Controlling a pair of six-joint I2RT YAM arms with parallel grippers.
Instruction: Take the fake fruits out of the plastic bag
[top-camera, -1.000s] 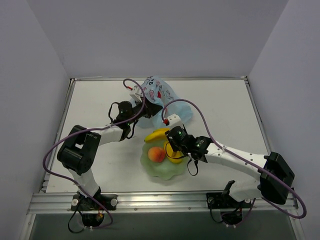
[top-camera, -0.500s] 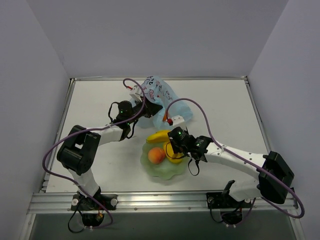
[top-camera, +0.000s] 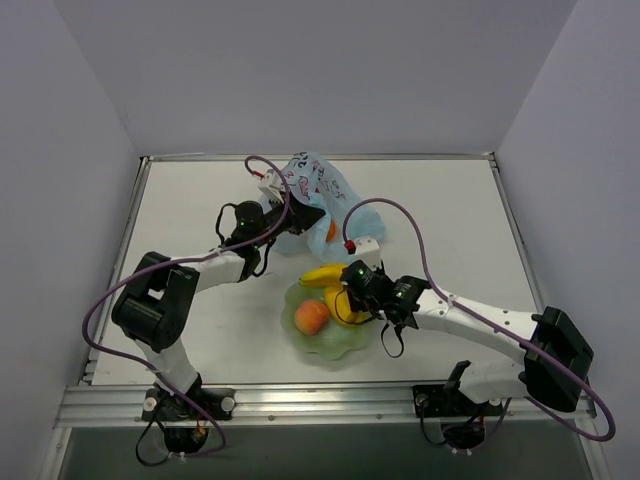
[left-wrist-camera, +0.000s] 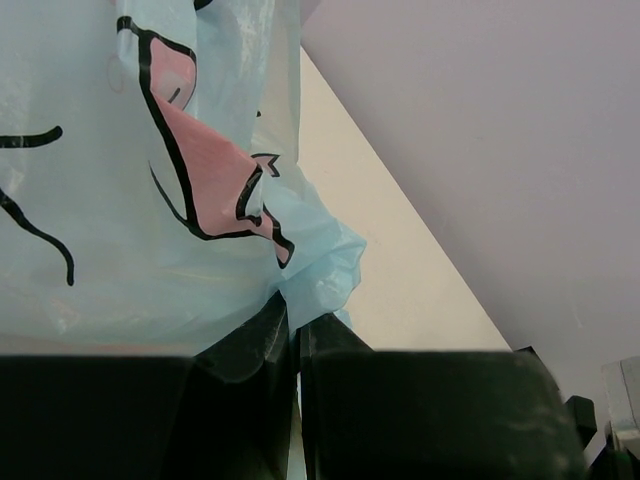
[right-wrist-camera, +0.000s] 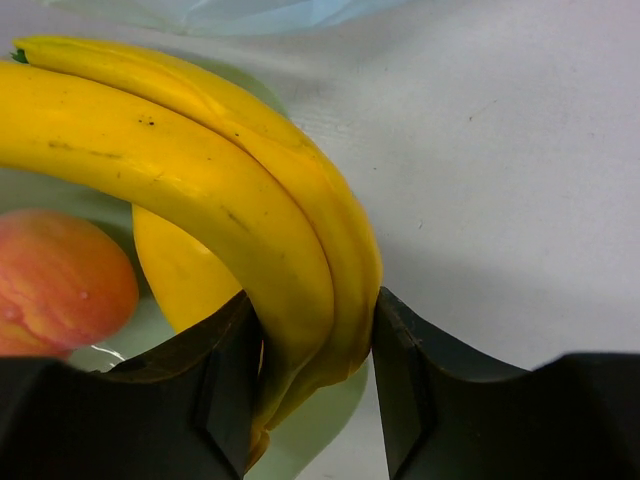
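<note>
The left claw (left-wrist-camera: 295, 330) pinches the crinkly blue plastic bag (left-wrist-camera: 120, 200), pink-and-black print unreadable; the right claw (right-wrist-camera: 315, 372) grips the glossy curved banana (right-wrist-camera: 170, 170) over the scalloped bowl (top-camera: 335, 347).

Glossy smooth banana (right-wrist-camera: 180, 180); thin, crinkly translucent bag (left-wrist-camera: 100, 250).

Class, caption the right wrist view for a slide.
Right gripper shut on the banana at the green bowl, beside a peach.

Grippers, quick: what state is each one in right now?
Left gripper: shut on a fold of the plastic bag.
Right gripper: shut on the banana, over the bowl.
</note>
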